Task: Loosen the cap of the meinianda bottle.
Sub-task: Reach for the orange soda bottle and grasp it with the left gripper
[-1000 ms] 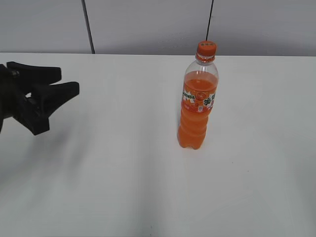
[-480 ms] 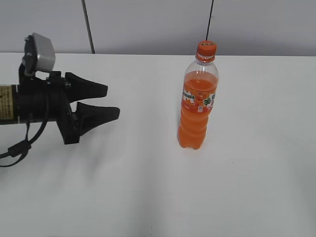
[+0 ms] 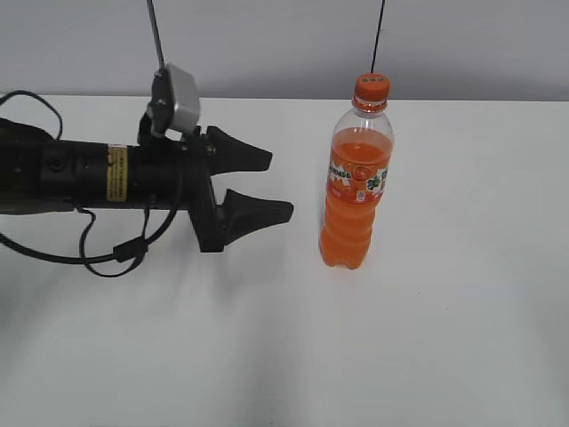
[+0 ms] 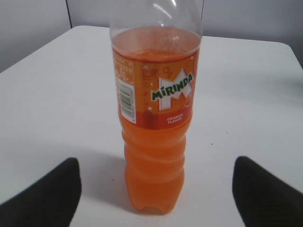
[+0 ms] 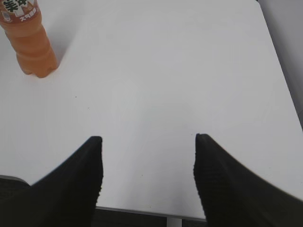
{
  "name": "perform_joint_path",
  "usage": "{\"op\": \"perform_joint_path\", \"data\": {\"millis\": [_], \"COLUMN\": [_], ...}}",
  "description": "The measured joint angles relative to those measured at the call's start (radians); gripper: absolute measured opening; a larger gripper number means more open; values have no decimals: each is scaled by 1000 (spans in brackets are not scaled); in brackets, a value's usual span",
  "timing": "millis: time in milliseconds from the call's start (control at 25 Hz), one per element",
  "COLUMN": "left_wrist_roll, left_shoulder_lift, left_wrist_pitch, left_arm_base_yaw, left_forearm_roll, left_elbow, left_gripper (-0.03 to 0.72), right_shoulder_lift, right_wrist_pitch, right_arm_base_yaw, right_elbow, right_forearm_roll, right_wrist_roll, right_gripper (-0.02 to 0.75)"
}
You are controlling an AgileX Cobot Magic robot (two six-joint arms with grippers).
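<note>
The meinianda bottle [image 3: 356,191] stands upright on the white table, filled with orange drink, with its orange cap [image 3: 372,86] on top. My left gripper [image 3: 271,185] is open and empty, level with the bottle's lower half, a short way to its left. In the left wrist view the bottle [image 4: 155,127] stands between the open fingers [image 4: 156,187], apart from both; the cap is cut off above. My right gripper [image 5: 147,156] is open and empty near the table's edge, with the bottle's base [image 5: 29,45] at the far upper left. The right gripper is out of the exterior view.
The white table [image 3: 427,338] bears only the bottle. A grey wall with dark seams stands behind it. The left arm's cable [image 3: 107,262] hangs low over the table at the left. The table's edge [image 5: 142,209] shows below the right fingers.
My left arm has moved right across the table toward the bottle, jaws open throughout. The bottle has not moved.
</note>
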Motion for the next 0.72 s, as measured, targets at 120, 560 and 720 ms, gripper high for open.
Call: {"op": "perform_joint_path", "data": {"millis": [120,560,720], "left_wrist_roll": [-1,-71,-77], "left_shoulder_lift": [60,190,216], "left_wrist_pitch": [1,4,18], "left_arm_base_yaw": [-29,-114,-137], "left_forearm_roll": [0,-23,-44], "left_elbow": [-60,-224,-234], "left_gripper": [601,604,601], "right_shoulder_lift": [0,0,0], "right_wrist_pitch": [0,0,0], "right_arm_base_yaw": [0,0,0], "right_elbow": [0,0,0], "right_forearm_roll": [0,0,-5], "right_wrist_roll": [0,0,0], "right_gripper": [459,459,459]}}
